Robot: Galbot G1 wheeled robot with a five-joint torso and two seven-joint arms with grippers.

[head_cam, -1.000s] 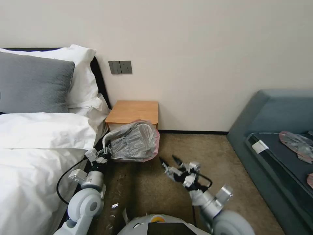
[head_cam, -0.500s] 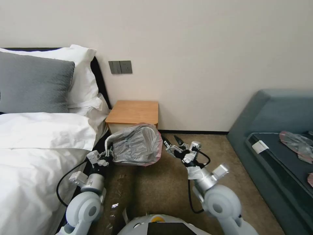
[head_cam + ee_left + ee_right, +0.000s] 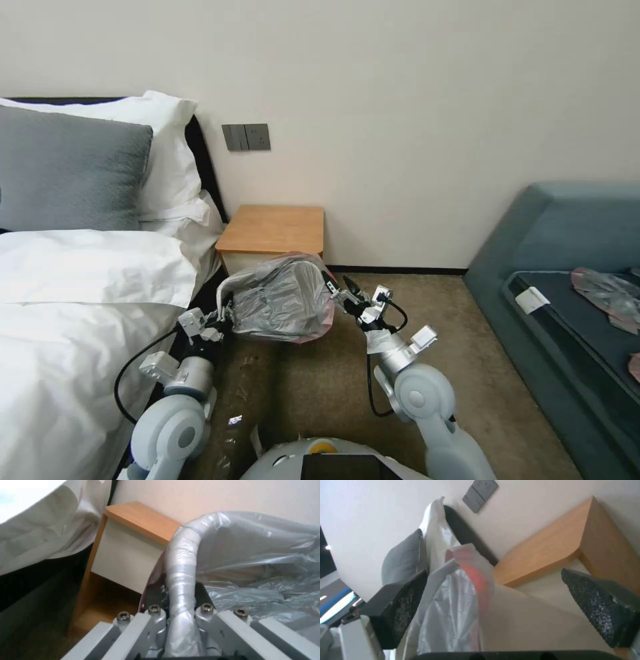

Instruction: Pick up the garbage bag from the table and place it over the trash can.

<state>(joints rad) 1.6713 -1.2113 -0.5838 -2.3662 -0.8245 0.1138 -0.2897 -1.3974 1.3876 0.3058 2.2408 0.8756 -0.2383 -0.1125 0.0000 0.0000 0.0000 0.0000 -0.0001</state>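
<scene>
The trash can [image 3: 230, 285] is held tilted above the carpet in front of the table [image 3: 273, 228]. The wrinkly grey garbage bag [image 3: 283, 300] with its pinkish rim is stretched over the can. My left gripper [image 3: 223, 313] is shut on the can's bag-wrapped rim [image 3: 181, 580] at its left side, with both fingers clamped around it [image 3: 180, 600]. My right gripper [image 3: 340, 290] is open at the can's right side. Its two black pads [image 3: 403, 605] straddle the bag's pink edge [image 3: 471, 575] and the cream can wall [image 3: 526, 622].
A bed with a white duvet [image 3: 80, 300] and a grey pillow lies close on the left. A blue-grey sofa [image 3: 567, 267] with flat plastic pieces [image 3: 607, 290] is on the right. Brown carpet [image 3: 427, 300] lies open between them.
My right arm has swung forward and left, bringing its open gripper up to the can's right side. The can with the bag has shifted slightly right. The left gripper keeps its hold.
</scene>
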